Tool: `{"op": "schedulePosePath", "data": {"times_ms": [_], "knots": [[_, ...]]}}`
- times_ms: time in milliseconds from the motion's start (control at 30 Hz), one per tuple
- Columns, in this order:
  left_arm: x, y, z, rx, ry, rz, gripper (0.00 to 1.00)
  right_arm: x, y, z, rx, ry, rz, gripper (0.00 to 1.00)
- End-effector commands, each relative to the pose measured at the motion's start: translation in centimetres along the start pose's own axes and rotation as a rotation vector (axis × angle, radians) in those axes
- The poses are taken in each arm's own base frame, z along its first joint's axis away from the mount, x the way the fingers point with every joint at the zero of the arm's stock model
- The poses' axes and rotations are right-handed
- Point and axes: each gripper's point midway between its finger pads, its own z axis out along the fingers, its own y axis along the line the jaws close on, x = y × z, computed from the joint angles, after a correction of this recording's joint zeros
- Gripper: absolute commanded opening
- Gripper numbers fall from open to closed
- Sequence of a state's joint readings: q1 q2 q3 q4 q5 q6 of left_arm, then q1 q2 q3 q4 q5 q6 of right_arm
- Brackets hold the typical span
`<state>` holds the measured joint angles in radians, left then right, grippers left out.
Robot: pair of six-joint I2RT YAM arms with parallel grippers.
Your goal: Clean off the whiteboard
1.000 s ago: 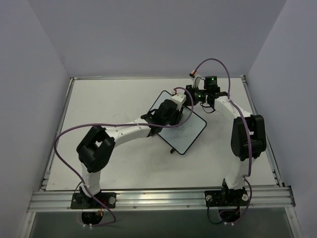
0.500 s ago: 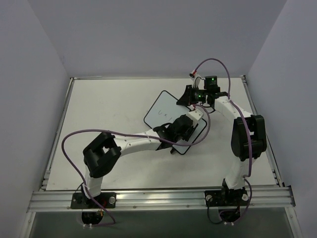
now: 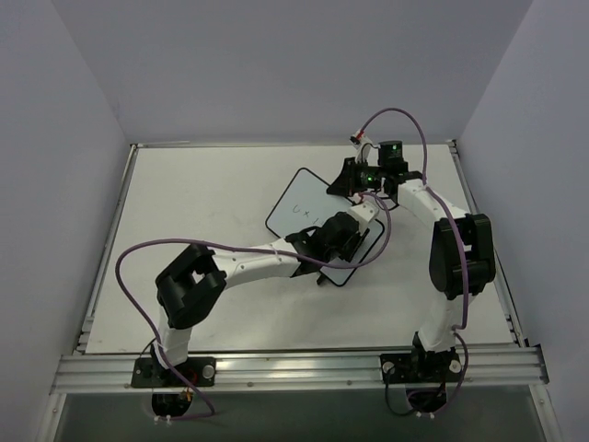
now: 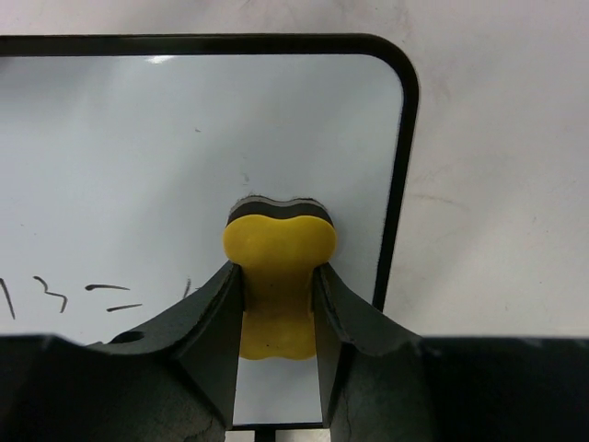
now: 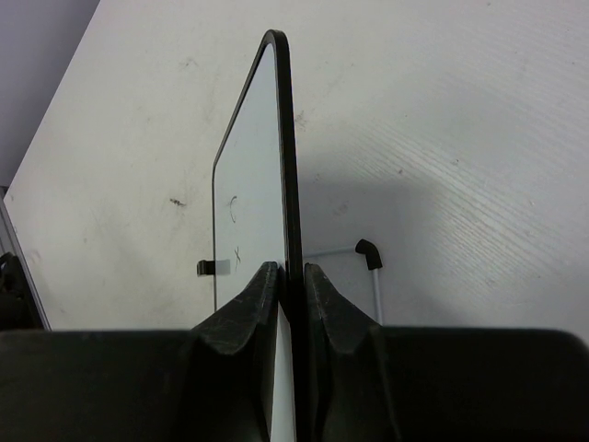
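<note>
The whiteboard lies tilted in the middle of the table, with handwritten marks on its far-left part. In the left wrist view the whiteboard shows dark marks at its lower left and a wiped area near its rounded corner. My left gripper is shut on a yellow eraser with a black pad, pressed on the board near that corner. My right gripper is shut on the black frame of the whiteboard, seen edge-on. From above, the left gripper covers the board's near right part, and the right gripper holds its far edge.
A thin white wire foot with a black tip sticks out behind the board. Purple cables loop over both arms. Grey walls close in the table on three sides, and a metal rail runs along the near edge.
The left gripper with the eraser has swept from the board's far-left part to its near right corner, uncovering the marks. It is still moving. The right gripper kept its hold.
</note>
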<state>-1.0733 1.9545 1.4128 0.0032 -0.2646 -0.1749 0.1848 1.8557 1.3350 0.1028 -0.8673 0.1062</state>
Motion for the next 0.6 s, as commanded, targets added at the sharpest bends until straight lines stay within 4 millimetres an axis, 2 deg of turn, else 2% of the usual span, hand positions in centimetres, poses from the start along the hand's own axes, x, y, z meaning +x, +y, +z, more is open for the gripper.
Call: {"op": "schedulePosePath", "data": {"times_ms": [0, 67, 167, 400, 567], "knots": [[3.5, 7.7, 1.5, -0.176, 0.121, -0.051, 0.02, -1.4, 3.6, -0.8, -0.059, -0.023, -0.053, 0.0], [3.2, 10.0, 1.5, -0.213, 0.124, -0.081, 0.02, -1.3, 3.5, -0.8, -0.059, -0.022, -0.052, 0.0], [2.9, 12.1, 1.3, -0.246, 0.119, -0.11, 0.02, -1.3, 3.5, -0.8, -0.059, -0.021, -0.054, 0.0], [3.6, 14.5, 0.9, -0.291, 0.127, -0.137, 0.02, -1.4, 3.5, -0.8, -0.057, -0.021, -0.054, 0.0], [4.9, 15.1, 0.8, -0.289, 0.117, -0.165, 0.02, -1.3, 3.5, -0.7, -0.058, -0.018, -0.054, 0.0]]}}
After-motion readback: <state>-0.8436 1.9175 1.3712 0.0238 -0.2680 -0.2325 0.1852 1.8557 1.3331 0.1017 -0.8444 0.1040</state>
